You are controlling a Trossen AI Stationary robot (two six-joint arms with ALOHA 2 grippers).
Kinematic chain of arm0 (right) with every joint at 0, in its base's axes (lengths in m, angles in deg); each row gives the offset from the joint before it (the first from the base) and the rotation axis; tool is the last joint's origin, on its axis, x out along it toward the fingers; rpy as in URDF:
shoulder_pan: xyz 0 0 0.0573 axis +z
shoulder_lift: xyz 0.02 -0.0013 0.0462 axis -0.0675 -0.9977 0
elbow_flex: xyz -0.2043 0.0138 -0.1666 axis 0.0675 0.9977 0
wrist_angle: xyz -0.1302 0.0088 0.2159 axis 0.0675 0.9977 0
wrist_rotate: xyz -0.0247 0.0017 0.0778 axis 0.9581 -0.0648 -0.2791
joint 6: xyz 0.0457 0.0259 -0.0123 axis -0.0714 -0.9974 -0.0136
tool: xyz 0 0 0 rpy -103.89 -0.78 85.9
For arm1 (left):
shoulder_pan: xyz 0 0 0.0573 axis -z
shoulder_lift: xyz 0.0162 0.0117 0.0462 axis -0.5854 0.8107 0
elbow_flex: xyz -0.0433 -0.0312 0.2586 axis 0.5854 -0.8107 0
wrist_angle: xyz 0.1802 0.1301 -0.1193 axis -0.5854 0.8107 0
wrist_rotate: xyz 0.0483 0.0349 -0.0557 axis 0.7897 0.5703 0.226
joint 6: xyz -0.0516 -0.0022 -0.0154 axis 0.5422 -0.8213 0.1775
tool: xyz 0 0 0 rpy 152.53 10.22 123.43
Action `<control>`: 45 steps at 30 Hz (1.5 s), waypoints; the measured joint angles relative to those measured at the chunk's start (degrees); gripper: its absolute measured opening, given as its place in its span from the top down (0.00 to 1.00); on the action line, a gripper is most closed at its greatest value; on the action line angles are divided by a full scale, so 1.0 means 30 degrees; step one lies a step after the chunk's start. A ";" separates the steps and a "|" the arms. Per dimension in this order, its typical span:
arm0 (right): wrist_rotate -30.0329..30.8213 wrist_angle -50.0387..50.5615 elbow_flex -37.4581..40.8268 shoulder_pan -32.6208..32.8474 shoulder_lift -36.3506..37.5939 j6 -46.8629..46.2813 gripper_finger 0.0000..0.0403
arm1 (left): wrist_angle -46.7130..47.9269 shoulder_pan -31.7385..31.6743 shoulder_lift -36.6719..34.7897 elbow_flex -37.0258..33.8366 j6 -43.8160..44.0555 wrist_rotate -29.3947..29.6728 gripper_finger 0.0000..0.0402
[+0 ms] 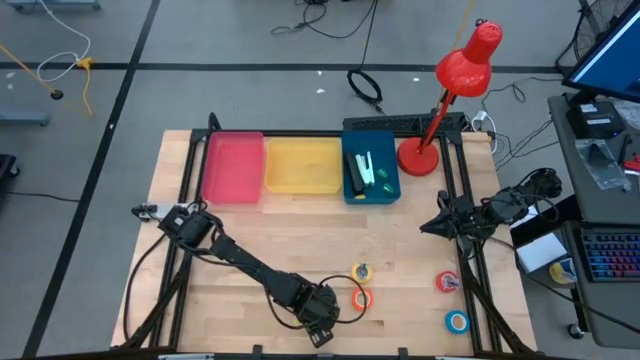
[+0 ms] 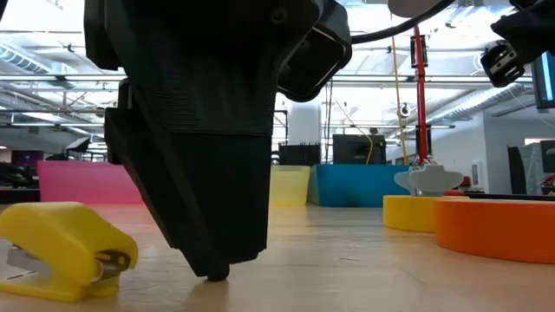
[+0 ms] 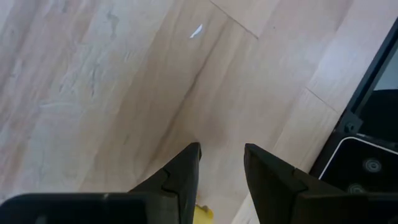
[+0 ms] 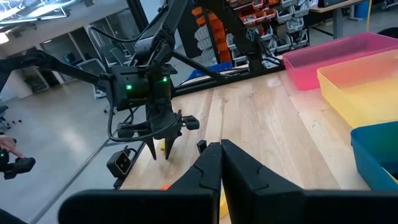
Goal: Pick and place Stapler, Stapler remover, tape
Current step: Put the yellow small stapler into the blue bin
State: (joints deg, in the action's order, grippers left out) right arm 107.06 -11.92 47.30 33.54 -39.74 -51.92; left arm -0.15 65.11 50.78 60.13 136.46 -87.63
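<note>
**Yellow stapler remover sits beside the left fingers, not between them**

Left gripper [image 1: 322, 322] is down at the bench [image 1: 290, 235] front edge, just left of the orange tape roll [image 1: 361, 299]. Fingers part-open, a narrow gap with only bare wood in it. Yellow stapler remover [image 2: 65, 247] lies on the bench just beside the finger tip, not gripped.

Risks, as I judge them:
- Closing now likely grabs air, or a finger tip clips the remover and skids it off the near edge.
- Tip looks to be at or on the wood; more descent scrapes the bench.
- A sideways correction could bump the orange roll.

View differences:
- Low view shows the remover whole; high view hides it under the arm; left wrist view gets only a yellow sliver by the fingers.
- Only the high view shows the red [image 1: 447, 283] and blue [image 1: 457, 322] rolls, plus the blue bin [image 1: 371, 193] already holding items.

Right gripper [image 4: 219, 163] is parked right of the blue bin, fingers closed, empty.
</note>
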 joint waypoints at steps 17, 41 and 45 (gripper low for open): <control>0.0006 -0.0001 0.0007 -0.0002 0.0000 0.0015 1.00 | 0.5697 -0.0219 -0.3351 -0.0117 -0.2035 0.1205 0.67; 0.0017 0.0014 0.0007 -0.0004 -0.0007 0.0331 0.99 | 0.4814 0.2975 -0.3708 -0.0095 -0.6689 0.0751 0.67; 0.0021 0.0014 0.0007 -0.0007 -0.0007 0.0517 0.99 | 0.4800 0.2774 -0.3708 -0.0095 -0.6829 0.0782 0.67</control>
State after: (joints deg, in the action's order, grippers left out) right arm 107.12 -11.88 47.32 33.52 -39.76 -50.37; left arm 14.25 73.43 39.65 59.84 115.97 -85.28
